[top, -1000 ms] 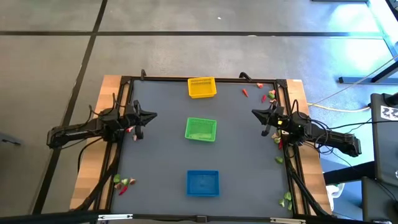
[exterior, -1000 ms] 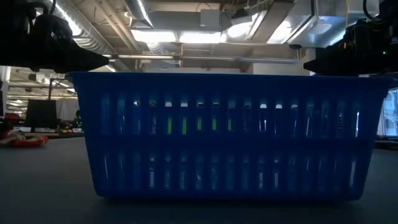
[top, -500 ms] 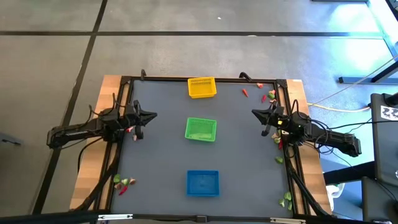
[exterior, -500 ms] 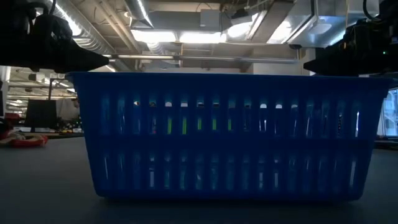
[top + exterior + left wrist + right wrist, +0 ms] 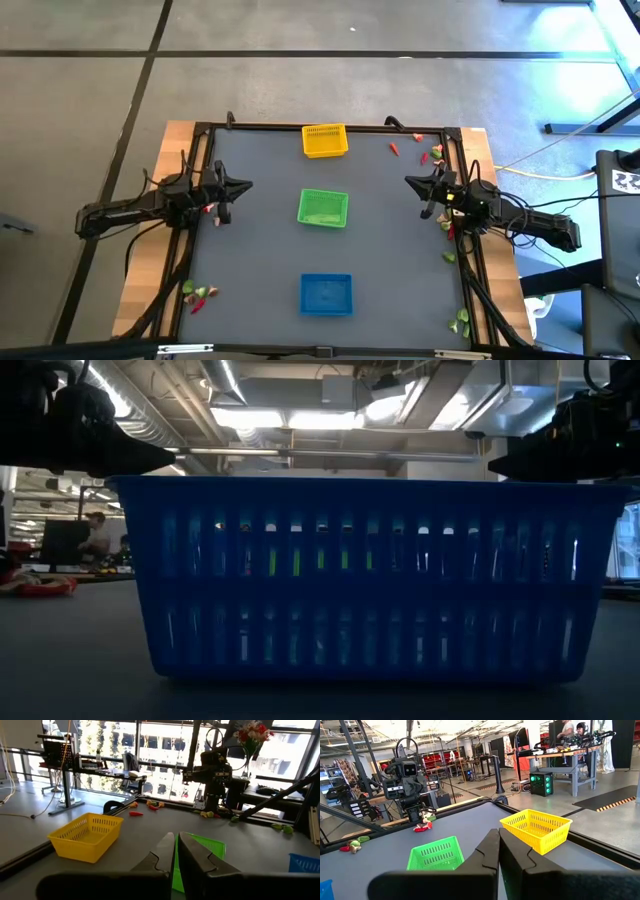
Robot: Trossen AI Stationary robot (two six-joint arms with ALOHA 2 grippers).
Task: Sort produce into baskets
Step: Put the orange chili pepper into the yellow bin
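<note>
High view — I see the yellow basket (image 5: 325, 141) at the tabletop's far edge, the green basket (image 5: 323, 208) at centre, the blue basket (image 5: 326, 294) near the front edge. Produce (image 5: 198, 294) lies scattered at the corners. Left gripper (image 5: 240, 186) and right gripper (image 5: 410, 182) hover by the side edges.

Low view — the blue basket fills the frame.

Wrist views — both grippers' jaws are pressed together, holding nothing.

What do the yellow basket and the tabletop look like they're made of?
The yellow basket looks like thin moulded plastic: uniform bright colour, slotted mesh walls, a slightly glossy rim. The tabletop looks like a smooth, matte dark grey sheet, perhaps laminate or a mat, edged by pale wood with visible grain; the exact material isn't certain.
</note>
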